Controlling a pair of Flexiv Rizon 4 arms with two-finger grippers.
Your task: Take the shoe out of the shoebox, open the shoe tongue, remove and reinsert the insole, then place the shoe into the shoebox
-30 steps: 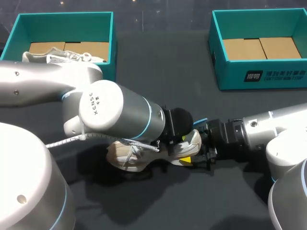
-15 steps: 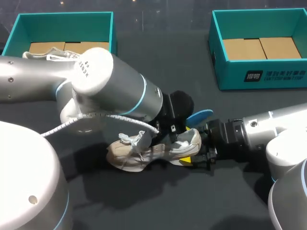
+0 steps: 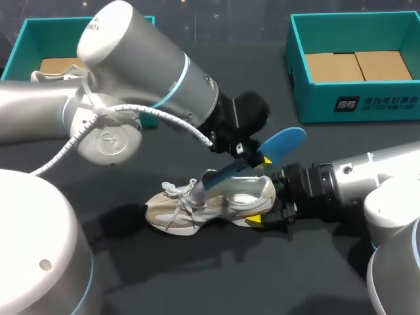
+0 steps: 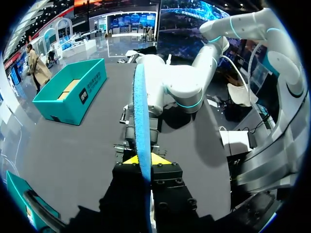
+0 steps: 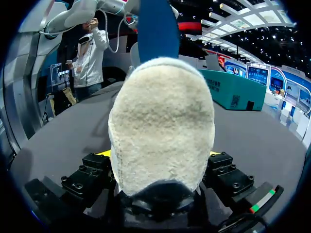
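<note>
Shoe is lying on the dark bench in the lower middle of the head view, with its toe pointing toward the frame's left. The right tool is clamping the heel from both sides, probably to keep the shoe from lifting with the insole. The left tool, just above the heel opening, is pinching the blue insole between its tips. The insole is slanting up toward the right while its front end is dipping into the shoe near the tongue, so removal is looking only partly done. At upper left, the left shoebox is holding a second shoe and is partly hidden by the left arm. The right shoebox is sitting well apart at upper right. Neither box is crowding the insole's path.
</note>
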